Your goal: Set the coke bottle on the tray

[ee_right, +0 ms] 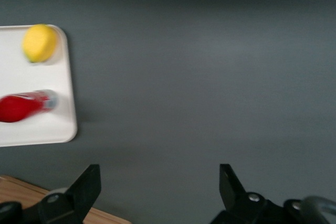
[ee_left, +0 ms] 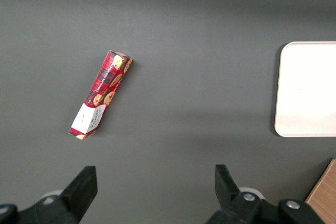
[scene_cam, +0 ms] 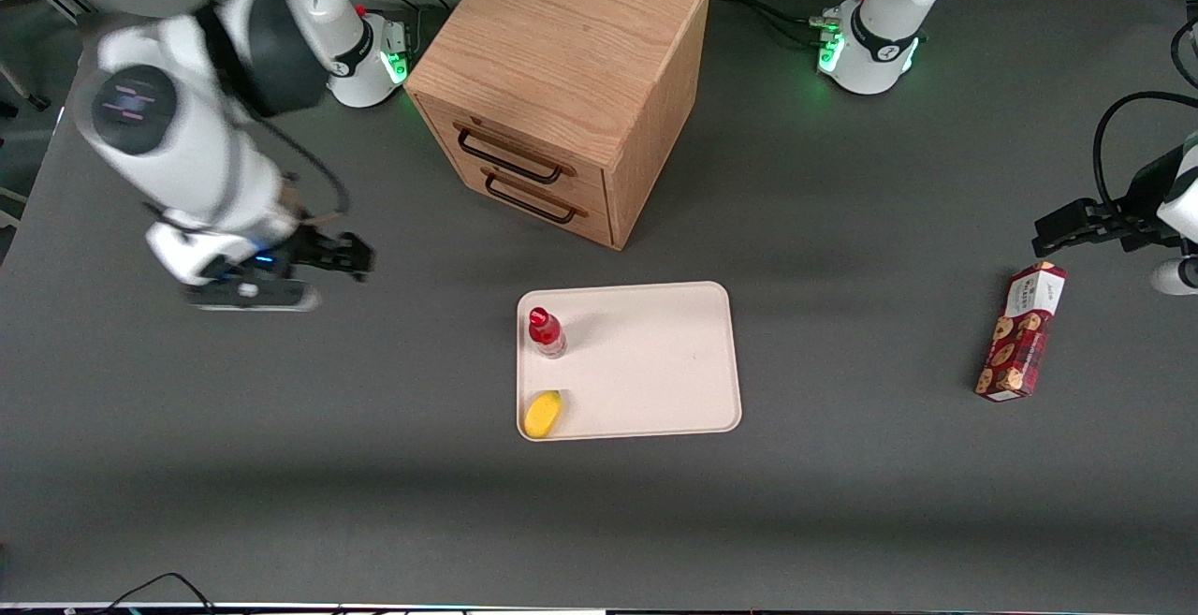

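Observation:
The coke bottle (scene_cam: 546, 330), slim with a red cap and red label, stands upright on the cream-beige tray (scene_cam: 655, 362), near the tray's end toward the working arm. It also shows in the right wrist view (ee_right: 23, 106), on the tray (ee_right: 31, 129). My gripper (scene_cam: 323, 264) hangs above the bare table, well away from the tray toward the working arm's end. Its fingers are open with nothing between them (ee_right: 157, 182).
A yellow lemon-like object (scene_cam: 542, 413) lies on the tray, nearer the front camera than the bottle. A wooden drawer cabinet (scene_cam: 562, 81) stands farther from the camera than the tray. A red-brown cookie box (scene_cam: 1021, 331) lies toward the parked arm's end.

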You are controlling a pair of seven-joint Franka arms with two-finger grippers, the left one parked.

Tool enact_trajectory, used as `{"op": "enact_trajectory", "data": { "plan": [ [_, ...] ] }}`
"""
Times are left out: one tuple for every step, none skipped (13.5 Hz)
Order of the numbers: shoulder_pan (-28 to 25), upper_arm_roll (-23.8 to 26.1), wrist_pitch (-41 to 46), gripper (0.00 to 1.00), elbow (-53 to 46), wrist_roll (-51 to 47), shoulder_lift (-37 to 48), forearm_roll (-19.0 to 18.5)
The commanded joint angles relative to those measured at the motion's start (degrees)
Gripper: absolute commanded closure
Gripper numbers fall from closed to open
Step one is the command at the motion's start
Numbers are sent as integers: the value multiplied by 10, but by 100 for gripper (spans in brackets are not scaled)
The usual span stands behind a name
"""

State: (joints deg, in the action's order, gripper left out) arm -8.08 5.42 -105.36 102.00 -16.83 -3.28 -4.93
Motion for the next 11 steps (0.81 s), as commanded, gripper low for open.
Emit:
{"op": "enact_trajectory", "data": {
  "plan": [
    [3, -71, -5, 0, 104, 77, 122, 23],
    [3, -95, -5, 0, 129, 103, 157, 23],
    [3, -119, -4, 0, 143, 122, 181, 23],
    [3, -134, 1, 0, 145, 130, 194, 24],
    [3, -139, 3, 0, 143, 131, 199, 26],
    [3, -139, 3, 0, 143, 131, 199, 30],
    [5, -139, 3, 0, 143, 130, 197, 34],
    [5, -139, 3, 0, 142, 129, 196, 35],
    [5, -139, 3, 0, 136, 130, 194, 35],
    [5, -139, 3, 0, 127, 130, 193, 36],
    [6, -139, 3, 0, 124, 130, 191, 36]
  ]
}}
